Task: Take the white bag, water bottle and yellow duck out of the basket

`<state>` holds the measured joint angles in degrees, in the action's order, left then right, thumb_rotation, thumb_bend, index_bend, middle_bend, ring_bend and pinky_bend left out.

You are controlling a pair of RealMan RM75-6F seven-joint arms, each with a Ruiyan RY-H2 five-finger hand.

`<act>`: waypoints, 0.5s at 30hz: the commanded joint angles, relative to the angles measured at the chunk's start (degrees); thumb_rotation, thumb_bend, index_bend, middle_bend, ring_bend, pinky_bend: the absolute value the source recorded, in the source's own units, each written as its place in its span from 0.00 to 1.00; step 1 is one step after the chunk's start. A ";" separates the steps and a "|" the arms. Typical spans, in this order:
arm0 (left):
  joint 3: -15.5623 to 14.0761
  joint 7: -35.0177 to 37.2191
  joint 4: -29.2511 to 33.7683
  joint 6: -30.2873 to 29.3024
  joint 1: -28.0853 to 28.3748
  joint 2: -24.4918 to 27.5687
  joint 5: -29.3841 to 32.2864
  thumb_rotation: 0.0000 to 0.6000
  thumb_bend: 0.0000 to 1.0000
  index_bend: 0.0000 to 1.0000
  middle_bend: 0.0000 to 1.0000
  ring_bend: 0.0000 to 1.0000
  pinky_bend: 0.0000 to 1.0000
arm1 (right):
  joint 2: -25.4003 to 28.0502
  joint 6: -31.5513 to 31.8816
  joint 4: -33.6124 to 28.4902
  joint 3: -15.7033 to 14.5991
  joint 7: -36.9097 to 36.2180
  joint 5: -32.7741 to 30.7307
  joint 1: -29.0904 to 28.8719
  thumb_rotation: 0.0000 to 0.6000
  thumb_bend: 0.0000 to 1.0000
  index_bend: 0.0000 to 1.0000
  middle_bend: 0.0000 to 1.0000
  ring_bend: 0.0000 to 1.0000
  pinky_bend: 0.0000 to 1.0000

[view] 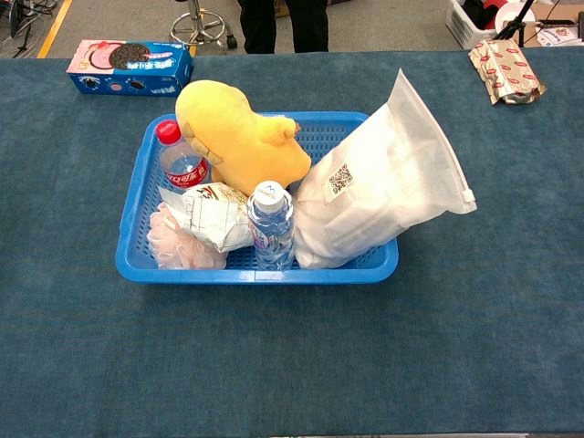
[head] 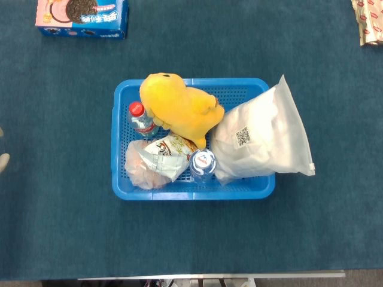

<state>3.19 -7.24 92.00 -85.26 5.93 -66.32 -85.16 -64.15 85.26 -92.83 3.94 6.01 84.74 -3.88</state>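
A blue basket (head: 119, 186) (view: 137, 266) sits mid-table. The yellow duck (head: 178, 106) (view: 239, 137) lies across its back, over the other items. The white bag (head: 269, 139) (view: 383, 182) leans in the right end, its top sticking out past the rim. A clear water bottle (head: 203, 162) (view: 271, 224) with a white-blue cap stands upright at the front. A red-capped bottle (head: 141, 117) (view: 181, 161) lies at the back left. Only pale fingertips of my left hand (head: 3, 160) show, at the left edge of the head view and far from the basket. My right hand is out of both views.
A crumpled snack packet (head: 169, 153) (view: 214, 214) and a pink mesh puff (head: 140, 171) (view: 178, 246) fill the basket's front left. A cookie box (head: 81, 17) (view: 128, 66) lies at the far left, a foil packet (head: 368, 21) (view: 506, 68) at the far right.
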 commanded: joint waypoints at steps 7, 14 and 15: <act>-0.04 -1.17 1.26 0.36 0.25 0.83 0.07 1.00 0.17 0.47 0.34 0.25 0.46 | -0.37 -1.01 0.80 0.16 -0.68 -0.18 -0.56 1.00 0.00 0.40 0.29 0.15 0.24; -0.34 -1.40 1.57 -0.53 -0.62 0.80 0.47 1.00 0.17 0.47 0.34 0.25 0.46 | -0.13 -1.83 1.00 0.32 -1.17 1.24 -1.80 1.00 0.00 0.40 0.29 0.15 0.24; -0.43 -1.39 1.51 -0.57 -0.70 0.77 0.46 1.00 0.17 0.47 0.34 0.25 0.46 | 0.00 -2.02 0.93 0.35 -1.15 1.56 -2.09 1.00 0.00 0.40 0.29 0.15 0.24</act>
<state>2.77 -8.64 93.51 -85.82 5.24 -65.54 -84.70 -64.25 83.38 -91.86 4.28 4.87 86.09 -5.77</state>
